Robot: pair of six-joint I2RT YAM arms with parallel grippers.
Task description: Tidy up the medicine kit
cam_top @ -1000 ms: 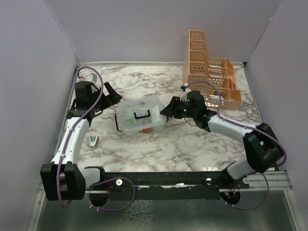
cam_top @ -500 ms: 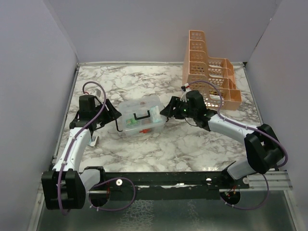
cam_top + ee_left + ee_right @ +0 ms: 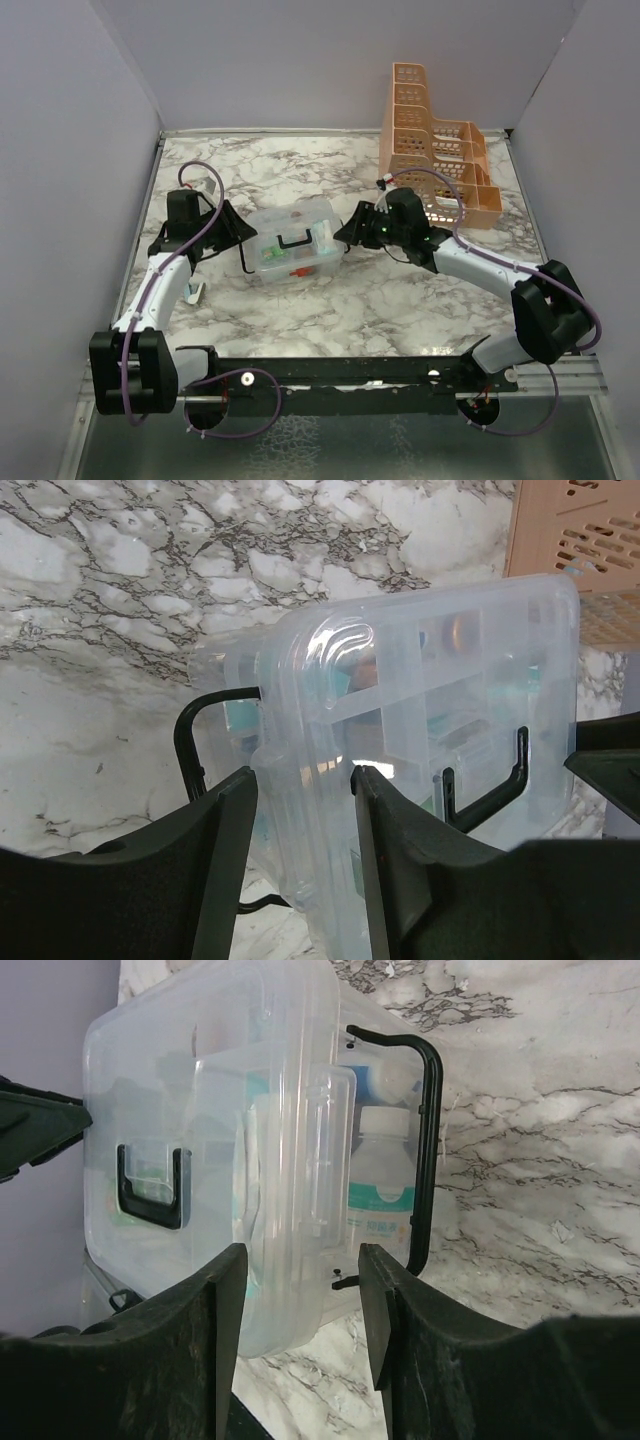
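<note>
The medicine kit (image 3: 293,240), a small clear box with a black handle (image 3: 293,240), lies on the marble table between both arms. In the left wrist view its left end rim (image 3: 305,780) fills the gap between my left gripper (image 3: 303,780) fingers, which are part open around it. A black side clip (image 3: 187,750) sticks out beside the left finger. My right gripper (image 3: 302,1260) straddles the kit's right end (image 3: 290,1190) with small gaps either side, so it is open. A white bottle (image 3: 385,1185) shows inside, beside the other black clip (image 3: 430,1150).
A tall orange perforated rack (image 3: 430,150) stands at the back right, close behind my right arm, and also shows as the orange rack (image 3: 590,540) in the left wrist view. A small white and blue item (image 3: 193,292) lies by the left arm. Grey walls enclose the table.
My left arm came down to the kit's left end and its jaws narrowed around the rim. The right gripper stayed at the kit's right end.
</note>
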